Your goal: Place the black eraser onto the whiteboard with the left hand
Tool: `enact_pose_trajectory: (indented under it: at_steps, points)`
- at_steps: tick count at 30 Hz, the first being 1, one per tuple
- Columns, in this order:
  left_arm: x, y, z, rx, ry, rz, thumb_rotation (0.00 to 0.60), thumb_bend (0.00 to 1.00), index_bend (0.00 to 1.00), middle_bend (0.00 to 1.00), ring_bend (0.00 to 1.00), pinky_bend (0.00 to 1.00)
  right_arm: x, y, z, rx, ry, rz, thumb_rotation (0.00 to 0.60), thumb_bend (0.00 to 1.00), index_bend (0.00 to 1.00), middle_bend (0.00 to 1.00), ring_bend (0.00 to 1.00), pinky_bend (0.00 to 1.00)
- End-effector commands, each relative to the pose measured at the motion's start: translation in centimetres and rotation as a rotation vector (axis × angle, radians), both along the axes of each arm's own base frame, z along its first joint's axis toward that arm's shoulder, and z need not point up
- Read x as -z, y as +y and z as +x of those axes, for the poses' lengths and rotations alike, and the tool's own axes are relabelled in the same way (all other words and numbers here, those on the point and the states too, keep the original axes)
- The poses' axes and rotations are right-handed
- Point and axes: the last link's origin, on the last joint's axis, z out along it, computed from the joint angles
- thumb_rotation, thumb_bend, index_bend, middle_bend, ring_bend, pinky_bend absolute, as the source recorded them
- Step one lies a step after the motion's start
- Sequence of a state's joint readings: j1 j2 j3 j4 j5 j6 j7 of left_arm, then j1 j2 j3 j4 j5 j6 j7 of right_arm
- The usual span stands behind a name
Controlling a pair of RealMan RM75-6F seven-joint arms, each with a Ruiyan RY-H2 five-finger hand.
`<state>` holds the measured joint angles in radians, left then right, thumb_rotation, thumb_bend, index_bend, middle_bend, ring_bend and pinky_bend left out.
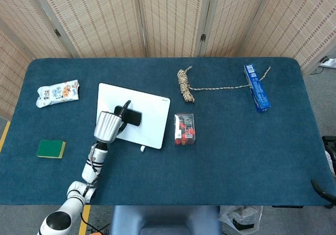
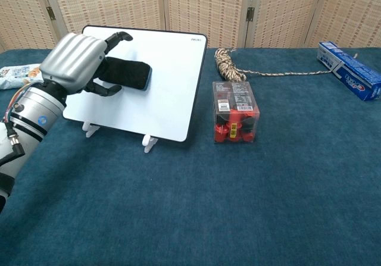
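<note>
The black eraser (image 1: pixel 132 117) (image 2: pixel 126 74) lies on the white whiteboard (image 1: pixel 151 114) (image 2: pixel 161 102), near its left side. The board rests tilted on small white feet on the blue table. My left hand (image 1: pixel 107 125) (image 2: pixel 74 60) sits just left of the eraser, its silver back toward the cameras. Its fingers are spread apart: one points up above the eraser and the thumb lies below it. None of them clamps the eraser. The right hand shows only at the right edge of the head view.
A clear box of red items (image 1: pixel 185 129) (image 2: pixel 236 111) stands right of the board. A coiled rope (image 1: pixel 185 85) (image 2: pixel 226 63) and a blue toothpaste box (image 1: pixel 256 87) (image 2: pixel 348 78) lie behind it. A snack packet (image 1: pixel 58 93) and a green sponge (image 1: pixel 51 149) lie at the left.
</note>
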<state>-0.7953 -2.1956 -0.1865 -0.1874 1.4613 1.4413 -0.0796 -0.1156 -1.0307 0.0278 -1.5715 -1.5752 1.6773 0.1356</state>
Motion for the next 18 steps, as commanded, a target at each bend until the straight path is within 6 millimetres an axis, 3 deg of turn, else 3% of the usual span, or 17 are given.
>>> enact_pose_trajectory:
  at_steps: [1,6,10,14,18]
  points:
    - [-0.1,-0.3,-0.2,0.005,0.0,0.006,0.6,0.25,0.15,1.0,1.0,1.0,0.0,0.0,0.0,0.001,0.001,0.0,0.6,0.27,0.0,0.0,0.02,0.13]
    - [-0.7,-2.5,-1.3,0.072,0.008,0.018,0.6,0.24,0.12,1.0,1.0,1.0,0.0,0.0,0.0,0.0,0.0,-0.002,0.6,0.27,0.0,0.0,0.02,0.14]
    - [-2.1,-5.9,-3.7,0.154,0.003,0.008,0.6,0.23,0.09,1.0,1.0,1.0,0.0,0.1,0.1,-0.004,0.003,-0.001,0.6,0.27,0.0,0.0,0.02,0.13]
    - [-5.5,-10.0,-7.5,0.147,0.04,0.061,0.6,0.23,0.09,1.0,0.98,1.0,0.3,0.0,0.2,-0.002,0.012,-0.001,0.6,0.27,0.0,0.0,0.02,0.13]
    - [-9.8,-14.4,-9.5,0.044,0.06,0.148,0.6,0.23,0.06,1.0,0.82,0.97,0.8,-0.3,0.3,0.006,0.029,0.011,0.6,0.27,0.0,0.0,0.02,0.14]
